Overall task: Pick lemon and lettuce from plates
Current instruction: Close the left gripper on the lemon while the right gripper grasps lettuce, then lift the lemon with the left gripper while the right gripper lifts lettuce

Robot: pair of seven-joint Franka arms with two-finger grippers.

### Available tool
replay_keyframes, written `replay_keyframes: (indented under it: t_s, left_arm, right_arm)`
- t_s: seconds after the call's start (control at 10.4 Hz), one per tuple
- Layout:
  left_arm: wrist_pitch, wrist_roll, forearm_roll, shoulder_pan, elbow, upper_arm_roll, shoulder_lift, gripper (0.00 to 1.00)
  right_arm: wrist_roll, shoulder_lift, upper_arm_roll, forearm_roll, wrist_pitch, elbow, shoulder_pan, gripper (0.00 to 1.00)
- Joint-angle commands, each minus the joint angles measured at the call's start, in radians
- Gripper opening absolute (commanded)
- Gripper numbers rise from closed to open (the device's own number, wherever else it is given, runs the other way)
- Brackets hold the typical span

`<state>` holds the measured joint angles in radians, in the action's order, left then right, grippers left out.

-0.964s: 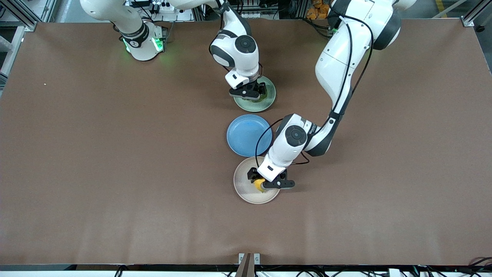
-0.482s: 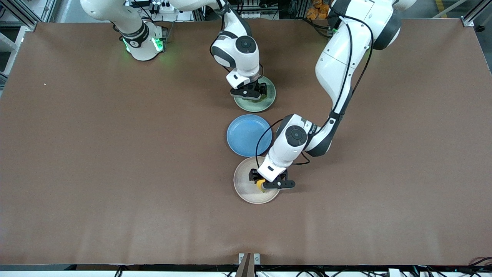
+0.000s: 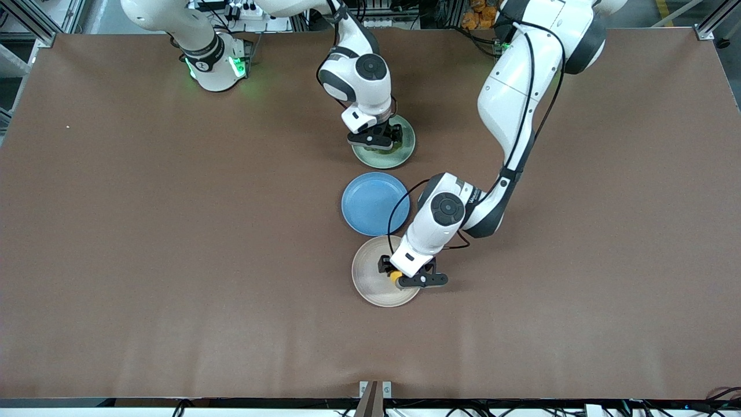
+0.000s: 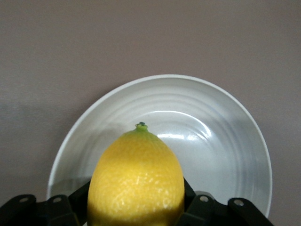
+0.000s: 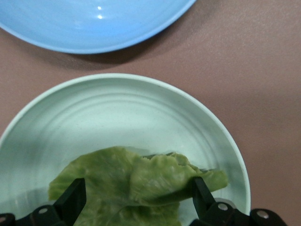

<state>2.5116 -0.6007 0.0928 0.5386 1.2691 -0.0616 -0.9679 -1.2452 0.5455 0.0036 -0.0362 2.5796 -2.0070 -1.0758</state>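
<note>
The yellow lemon [image 4: 136, 179] sits between the black fingers of my left gripper [image 3: 399, 277], which is shut on it over the beige plate [image 3: 367, 289]. Only a small yellow patch of the lemon [image 3: 395, 277] shows in the front view. Whether it still touches the beige plate [image 4: 211, 141] I cannot tell. My right gripper [image 3: 379, 138] is down at the mint green plate [image 3: 405, 153], open. Its fingers [image 5: 74, 195] stand on either side of the crinkled green lettuce [image 5: 136, 181], which lies flat in the mint plate [image 5: 117, 101].
A blue plate [image 3: 370, 204] with nothing on it lies between the two task plates, close to both; its rim [image 5: 89, 28] shows in the right wrist view. The brown table spreads wide toward both arms' ends.
My left gripper's fingers have closed on the lemon and the hand has shifted slightly over the beige plate. The right gripper has settled a little lower at the mint plate.
</note>
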Motion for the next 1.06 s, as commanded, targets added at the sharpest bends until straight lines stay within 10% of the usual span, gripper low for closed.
replay_keyframes:
  t_s: [0.0, 0.1, 0.29, 0.39, 0.96]
  left_arm:
    - [-0.146, 0.004, 0.01, -0.022, 0.013, 0.003, 0.09, 0.43]
    - [-0.196, 0.004, 0.012, -0.025, 0.012, 0.003, 0.115, 0.42]
    - [-0.272, 0.004, 0.01, -0.048, 0.012, 0.005, 0.155, 0.42]
    - [-0.319, 0.031, 0.009, -0.063, 0.013, 0.008, 0.179, 0.42]
    - [-0.602, 0.197, -0.056, -0.233, 0.026, 0.009, 0.302, 0.43]
  right_arm:
    - [-0.028, 0.011, -0.01, 0.012, 0.011, 0.001, -0.016, 1.0]
    - [-0.028, 0.011, -0.01, 0.012, 0.011, 0.002, -0.016, 1.0]
    - [-0.026, 0.01, -0.013, 0.015, 0.011, 0.002, -0.023, 0.18]
    - [-0.026, 0.01, -0.016, 0.015, 0.011, 0.002, -0.032, 0.0]
    - [-0.072, -0.034, -0.016, 0.015, 0.004, 0.014, -0.035, 0.0]
